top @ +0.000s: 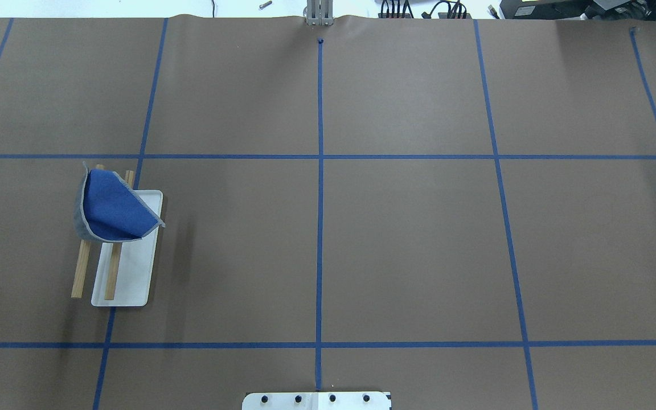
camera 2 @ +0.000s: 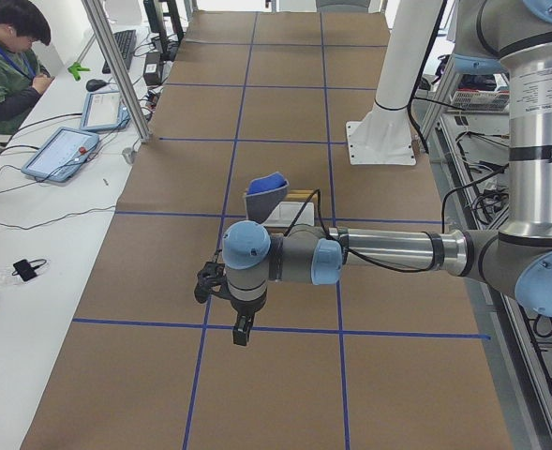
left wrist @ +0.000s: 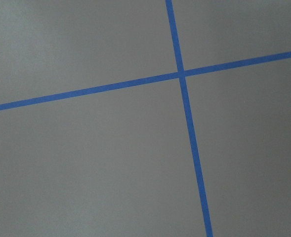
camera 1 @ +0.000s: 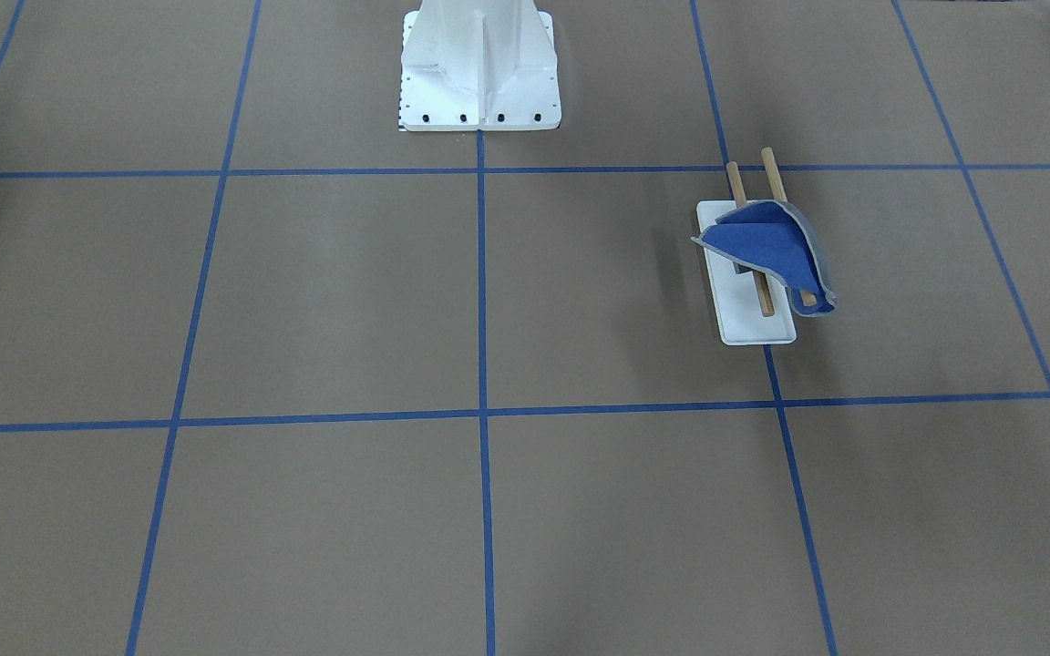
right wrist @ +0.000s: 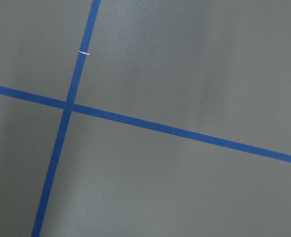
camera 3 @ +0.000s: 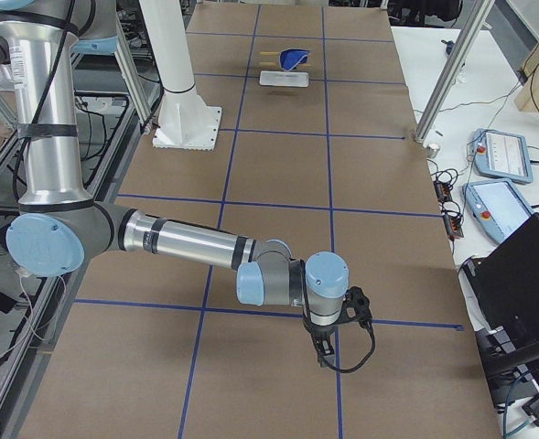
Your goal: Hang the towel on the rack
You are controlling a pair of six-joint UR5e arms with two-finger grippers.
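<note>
Left gripper (camera 2: 243,333) and right gripper (camera 3: 321,352), seen only from the sides, give no telling whether spread or pressed together; the towel (top: 114,208) lies draped across the rack (top: 128,282) at the overhead view's middle left, so the hanging looks done, nothing evidently left.

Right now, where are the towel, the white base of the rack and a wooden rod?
towel (top: 114,210), overhead view, on its blue face.
white base (top: 130,276), overhead view, on its bare part.
wooden rod (top: 81,273), overhead view, on the outer rod's bare length.
</note>
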